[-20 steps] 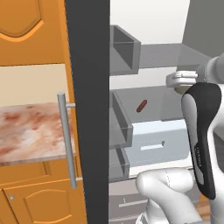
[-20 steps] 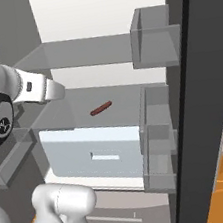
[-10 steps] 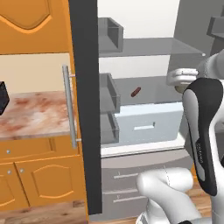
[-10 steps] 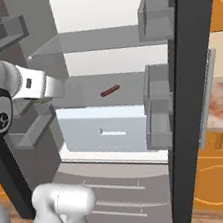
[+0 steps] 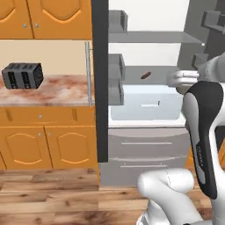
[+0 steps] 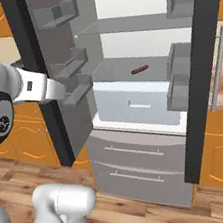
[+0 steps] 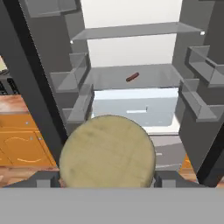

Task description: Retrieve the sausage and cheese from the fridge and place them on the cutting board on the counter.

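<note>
Carrying the cheese (image 7: 107,151), which is sitting clamped in the gripper (image 7: 107,183) in front of the open fridge (image 6: 139,145), the robot is leaving the sausage (image 5: 145,75) lying on its glass shelf, neither item boarded yet.

sausage (image 6: 138,70): on shelf | fridge (image 6: 139,145): doors open | cheese (image 7: 107,151): between jaws

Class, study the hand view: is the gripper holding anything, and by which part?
The cheese, a round tan chunk, sits between the gripper's fingers, apparently gripped by its lower sides; the contact itself is hidden.
</note>
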